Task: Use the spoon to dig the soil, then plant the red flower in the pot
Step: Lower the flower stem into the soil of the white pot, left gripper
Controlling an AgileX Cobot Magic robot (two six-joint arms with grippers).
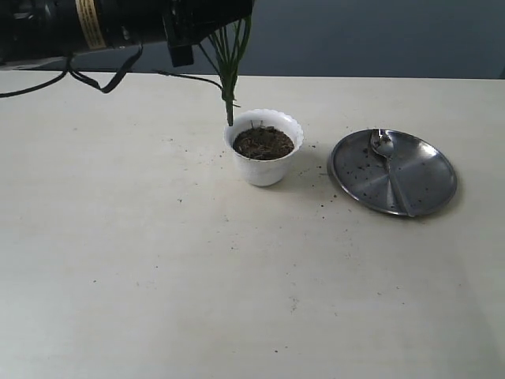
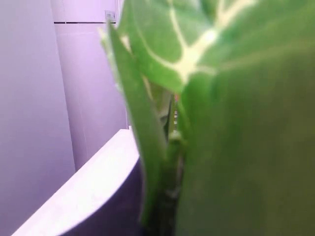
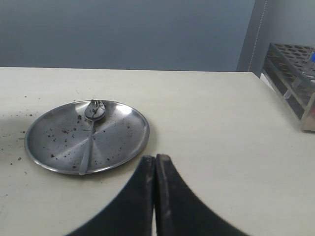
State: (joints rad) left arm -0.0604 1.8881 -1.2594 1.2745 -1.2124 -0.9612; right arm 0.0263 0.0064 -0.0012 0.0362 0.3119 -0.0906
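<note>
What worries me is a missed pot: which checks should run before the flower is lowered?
1. Flower held: ok, its stems hang from the left arm.
2. Stem tips over the soil: cannot tell; they show at the white pot's rim, and depth is unclear.
3. Pot upright and filled: ok.
4. Spoon out of the way: ok, it lies on the steel plate.
5. Right gripper clear: ok, shut and short of the plate.

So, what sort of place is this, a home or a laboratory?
Probably a laboratory bench: a black robot arm holds a flower by its stems near the pot, the wall is bare, and a rack of round holes, like a test-tube rack, stands at the table's edge.
</note>
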